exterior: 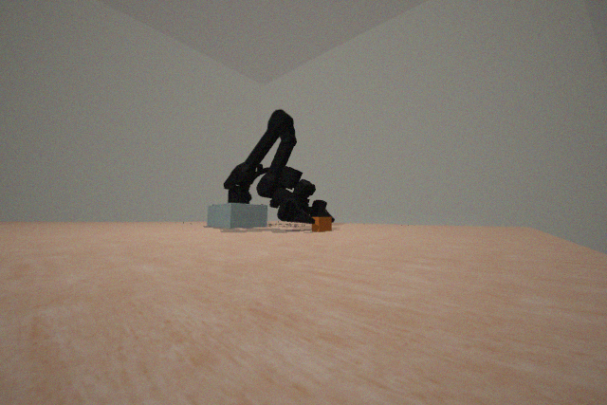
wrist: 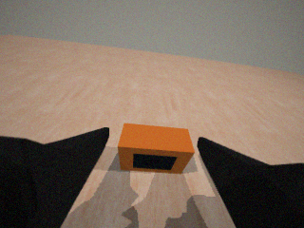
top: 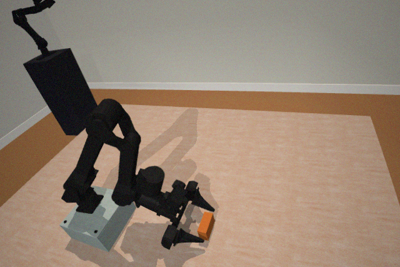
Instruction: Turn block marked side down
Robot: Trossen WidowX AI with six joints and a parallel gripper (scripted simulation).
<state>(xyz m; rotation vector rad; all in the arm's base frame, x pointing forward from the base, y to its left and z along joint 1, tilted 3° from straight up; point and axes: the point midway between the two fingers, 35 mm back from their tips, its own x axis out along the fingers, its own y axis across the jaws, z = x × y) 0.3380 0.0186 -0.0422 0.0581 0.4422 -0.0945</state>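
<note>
Gripper (top: 203, 224): I see it spread wide, grasping nothing.
Orange block (top: 205, 225): flat on the table, dark mark facing my wrist view.
</note>
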